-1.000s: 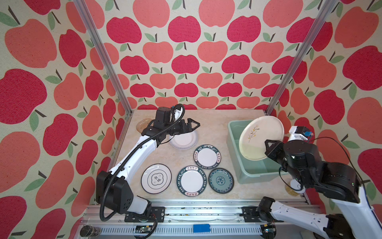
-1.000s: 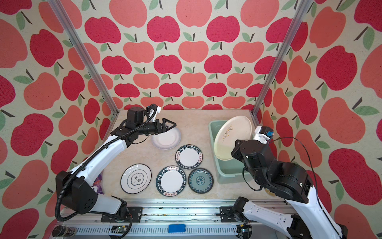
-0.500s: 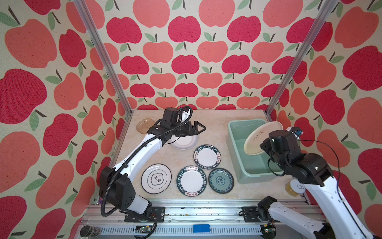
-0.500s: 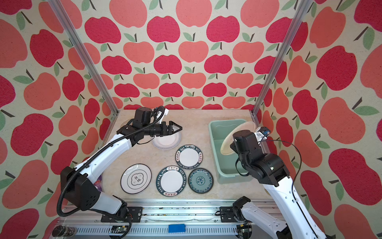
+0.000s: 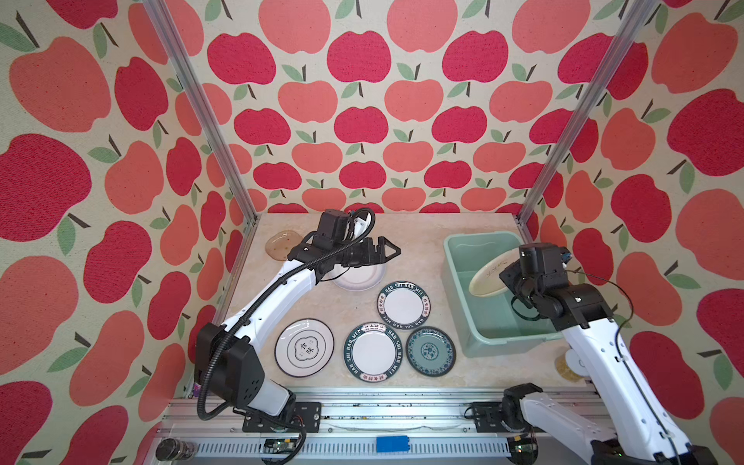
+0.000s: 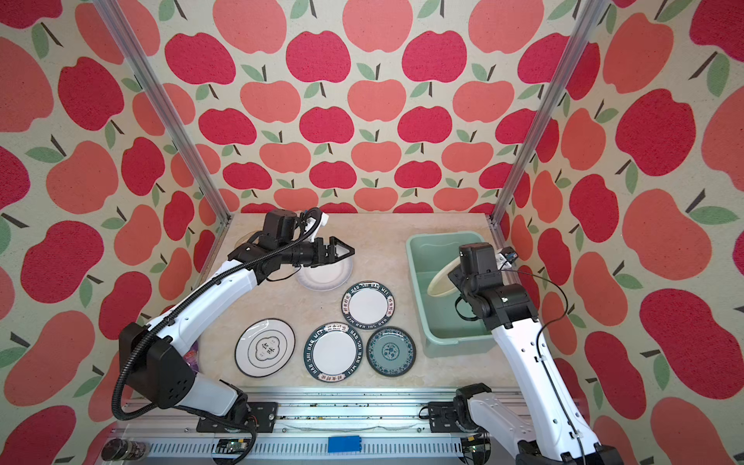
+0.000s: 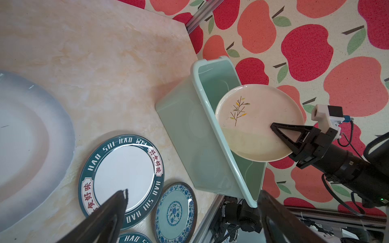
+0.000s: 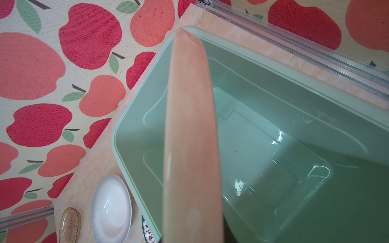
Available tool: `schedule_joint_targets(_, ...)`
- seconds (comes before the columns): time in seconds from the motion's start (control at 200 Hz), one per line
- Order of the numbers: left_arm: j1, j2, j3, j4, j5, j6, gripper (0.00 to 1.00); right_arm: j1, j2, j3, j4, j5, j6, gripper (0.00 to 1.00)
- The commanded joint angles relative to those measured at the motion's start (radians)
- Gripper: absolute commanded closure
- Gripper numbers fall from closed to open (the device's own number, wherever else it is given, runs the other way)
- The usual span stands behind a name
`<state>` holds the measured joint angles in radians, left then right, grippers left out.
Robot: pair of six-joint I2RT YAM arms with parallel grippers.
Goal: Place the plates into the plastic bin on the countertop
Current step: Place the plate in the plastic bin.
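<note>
Left gripper (image 5: 388, 249): hanging spread wide and empty, high above the table.
Cream plate (image 5: 485, 277): tilting steeply over the bin (image 5: 454, 298), lower edge dipping past its rim.
Right gripper (image 7: 275, 127): clamping that plate's rim; bin floor lying straight below.

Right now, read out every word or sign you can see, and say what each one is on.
"HAO SHI HAO WEI": rim of the rear green-rimmed plate and the front green-rimmed plate.
"好食好味": red, in white panels on both rims.
"食味": centre of the black-rimmed plate; tiny marks beside it are unreadable.
</note>
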<state>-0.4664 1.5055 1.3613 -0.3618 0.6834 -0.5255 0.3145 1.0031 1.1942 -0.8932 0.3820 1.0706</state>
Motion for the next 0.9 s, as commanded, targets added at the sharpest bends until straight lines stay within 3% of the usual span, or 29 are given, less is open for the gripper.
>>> schedule_joint_targets(0.0,-0.005,0.018,0.012,-0.027,-0.015,0.016,0.01,-0.025,0.011,-0.019,0.163,-0.014,0.014,1.0)
schedule_joint_targets(0.42,-0.006,0.019,0.043,-0.095,-0.022,0.052,0.01,-0.043,0.182,-0.107,0.326,-0.004,0.104,1.0)
schedule_joint_targets(0.895,-0.011,0.041,0.069,-0.135,-0.022,0.067,0.01,-0.065,0.255,-0.229,0.45,-0.036,0.151,1.0)
